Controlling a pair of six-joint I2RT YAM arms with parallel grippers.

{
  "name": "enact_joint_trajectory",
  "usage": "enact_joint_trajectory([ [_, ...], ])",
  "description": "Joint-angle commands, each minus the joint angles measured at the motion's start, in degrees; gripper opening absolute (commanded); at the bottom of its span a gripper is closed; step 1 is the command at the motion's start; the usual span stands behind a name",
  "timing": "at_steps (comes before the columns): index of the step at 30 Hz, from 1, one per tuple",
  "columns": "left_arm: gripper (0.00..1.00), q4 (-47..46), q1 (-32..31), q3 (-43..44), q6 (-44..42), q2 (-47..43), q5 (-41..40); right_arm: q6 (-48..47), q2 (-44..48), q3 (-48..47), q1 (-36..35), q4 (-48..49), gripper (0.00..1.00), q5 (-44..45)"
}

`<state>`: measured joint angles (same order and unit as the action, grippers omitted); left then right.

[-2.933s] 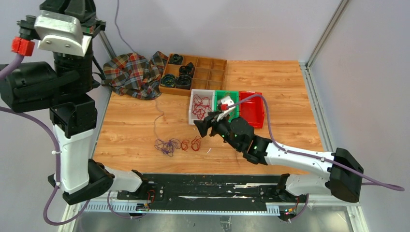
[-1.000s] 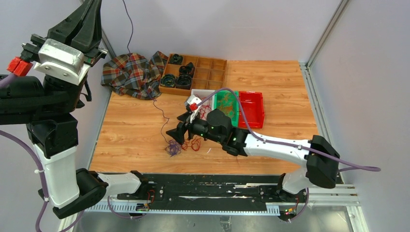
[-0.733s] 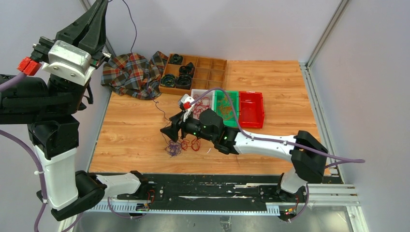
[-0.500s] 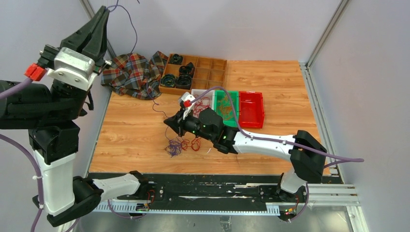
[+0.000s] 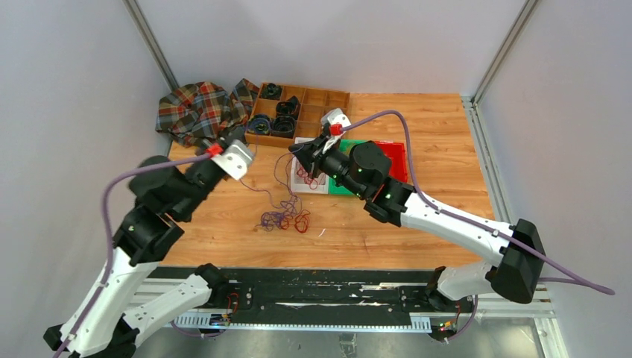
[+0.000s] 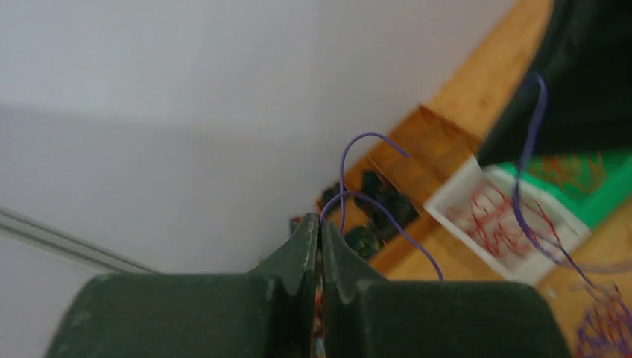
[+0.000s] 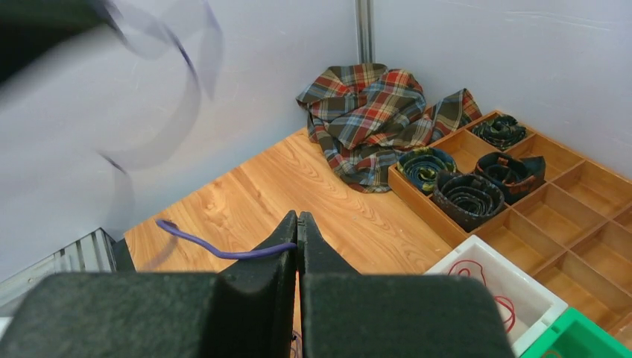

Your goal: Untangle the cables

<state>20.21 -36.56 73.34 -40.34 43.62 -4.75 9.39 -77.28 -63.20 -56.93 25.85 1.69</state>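
Note:
A tangle of purple cable (image 5: 276,218) and red cable (image 5: 302,221) lies on the wooden table (image 5: 209,209) near the middle. Purple strands (image 5: 262,191) rise from it toward both grippers. My left gripper (image 5: 240,136) hangs over the table's far left, shut on the purple cable (image 6: 350,149), which loops out of its tips (image 6: 319,224). My right gripper (image 5: 300,151) hovers by the white bin, shut on another stretch of the purple cable (image 7: 216,252) that sticks out left of its tips (image 7: 297,220).
A white bin (image 5: 309,187) holding red cables, a green bin (image 5: 341,189) and a red bin (image 5: 399,153) stand side by side behind the tangle. At the back are a wooden compartment tray (image 5: 328,101) with black coils and a plaid cloth (image 5: 197,108).
My left arm has swung down from high on the left, still well above the table. My right gripper shut on the purple cable high above the tangle and drew back toward the bins.

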Motion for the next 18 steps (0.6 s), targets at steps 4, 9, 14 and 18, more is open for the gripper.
enact_joint_trajectory([
  [4, 0.22, 9.0, -0.3, -15.0, 11.9, -4.9, 13.1, -0.4, 1.0, -5.2, 0.4, -7.5, 0.01, -2.4],
  [9, 0.29, 3.4, -0.2, -18.3, 26.8, -4.1, 20.6, 1.1, 1.9, -6.7, 0.2, -8.1, 0.01, -4.2],
  [14, 0.56, -3.7, -0.2, -20.9, 36.9, -4.0, 25.5, 1.0, 3.1, -7.7, -0.6, -8.4, 0.01, -4.8],
  [18, 0.64, -2.6, -0.2, -18.5, 36.6, -1.9, 35.1, 0.7, 3.0, -8.9, -1.3, -9.5, 0.01, -4.7],
])
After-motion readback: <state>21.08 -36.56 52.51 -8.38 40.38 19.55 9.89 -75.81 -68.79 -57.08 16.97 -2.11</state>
